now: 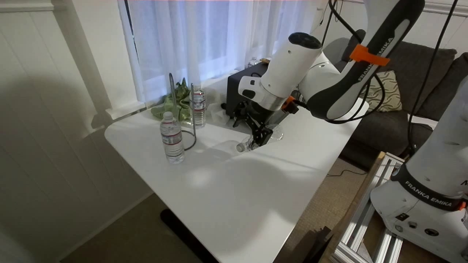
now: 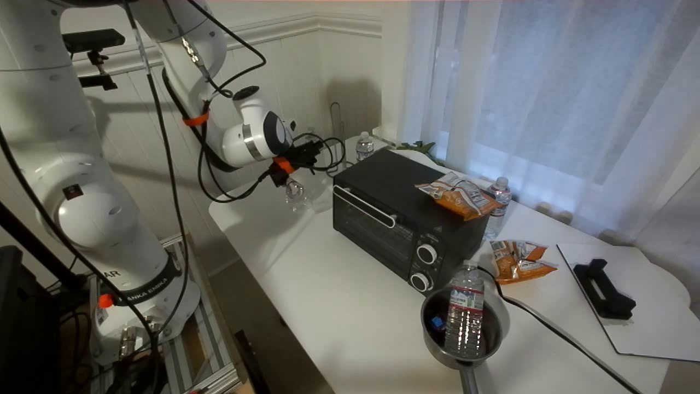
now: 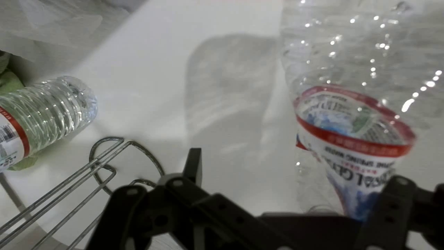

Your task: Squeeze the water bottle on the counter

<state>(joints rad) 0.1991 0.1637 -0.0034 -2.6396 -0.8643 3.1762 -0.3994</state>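
The water bottle [image 1: 245, 144] is clear with a red-banded label and is up off the white counter [image 1: 234, 190]. It also shows in an exterior view [image 2: 297, 196], below the arm's end. In the wrist view the water bottle [image 3: 353, 55] fills the right side, and its label looks folded and dented. My gripper [image 3: 293, 177] is open. Its left finger stands apart from the bottle over bare counter. Its right finger overlaps the label; whether it touches cannot be told. In an exterior view the gripper [image 1: 250, 129] is low over the bottle, hiding its middle.
An upright bottle [image 1: 172, 138] stands beside a wire holder [image 1: 193, 120]. Another bottle [image 1: 198, 107] and green leafy stuff [image 1: 166, 107] stand behind. A black toaster oven [image 2: 377, 191], snack bag [image 2: 462, 200] and pot with a bottle [image 2: 432, 342] are farther along.
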